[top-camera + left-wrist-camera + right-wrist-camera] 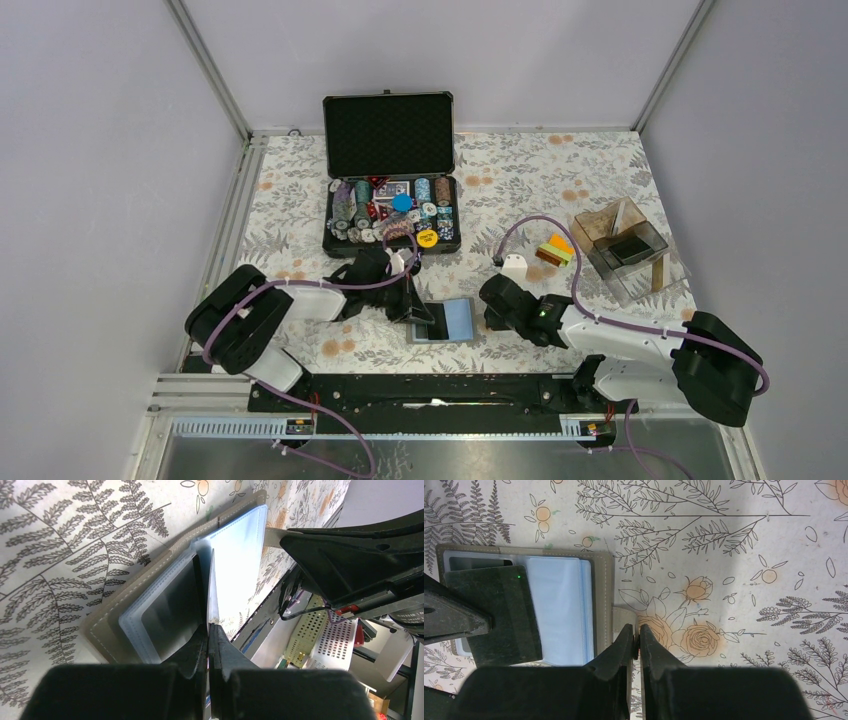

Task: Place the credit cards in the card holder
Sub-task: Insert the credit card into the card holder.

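The grey card holder point(457, 320) lies open on the flowered cloth between my arms, light blue panel to the right. My left gripper point(418, 314) is shut on the thin dark panel and holds it upright at the fold. My right gripper point(488, 306) is shut on the holder's small grey closure tab point(625, 616) at its right edge; the holder point(601, 580) lies left of it. The credit cards point(554, 250), an orange, yellow and green stack, lie on the cloth farther back right, apart from both grippers.
An open black chip case point(390, 190) full of chips stands at the back centre. A clear brownish acrylic box point(625, 245) sits at the right, next to the cards.
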Motion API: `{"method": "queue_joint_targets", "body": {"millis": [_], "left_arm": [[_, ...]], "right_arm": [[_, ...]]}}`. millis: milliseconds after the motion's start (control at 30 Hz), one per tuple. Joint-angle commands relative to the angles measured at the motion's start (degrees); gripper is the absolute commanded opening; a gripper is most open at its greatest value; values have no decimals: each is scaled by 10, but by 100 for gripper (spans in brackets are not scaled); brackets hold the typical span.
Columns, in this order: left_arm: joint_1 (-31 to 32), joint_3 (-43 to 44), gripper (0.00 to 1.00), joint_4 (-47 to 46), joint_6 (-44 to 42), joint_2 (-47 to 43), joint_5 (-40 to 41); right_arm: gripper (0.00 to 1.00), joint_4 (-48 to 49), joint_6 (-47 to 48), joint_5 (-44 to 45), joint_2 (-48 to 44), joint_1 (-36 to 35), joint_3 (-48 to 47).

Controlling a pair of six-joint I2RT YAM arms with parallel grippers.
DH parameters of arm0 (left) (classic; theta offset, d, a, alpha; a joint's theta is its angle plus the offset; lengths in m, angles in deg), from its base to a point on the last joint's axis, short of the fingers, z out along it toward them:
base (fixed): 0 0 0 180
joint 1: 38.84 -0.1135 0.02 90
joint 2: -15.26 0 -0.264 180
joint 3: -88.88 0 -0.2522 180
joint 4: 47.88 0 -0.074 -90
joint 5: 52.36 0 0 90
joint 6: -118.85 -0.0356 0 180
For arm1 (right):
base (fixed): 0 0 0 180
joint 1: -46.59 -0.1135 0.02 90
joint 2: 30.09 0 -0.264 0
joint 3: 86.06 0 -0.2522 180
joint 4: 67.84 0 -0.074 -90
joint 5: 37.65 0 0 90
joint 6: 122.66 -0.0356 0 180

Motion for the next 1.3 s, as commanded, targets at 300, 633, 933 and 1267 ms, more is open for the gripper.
{"method": "queue_joint_targets", "body": {"millis": [300,633,933,1267], "left_arm": [[1,15,0,-42,-25,30,0],[9,22,0,-66,-20,50,-8],[19,20,0,-112,16,66,-4],[34,47,13,8,-25,31,56]], "right_arm": [[0,13,-10,-3,8,2,-5],[0,18,-8,-8,17,2,-9],[0,24,-5,-12,22,2,-12],[0,24,-5,-11,19,2,-8]]}}
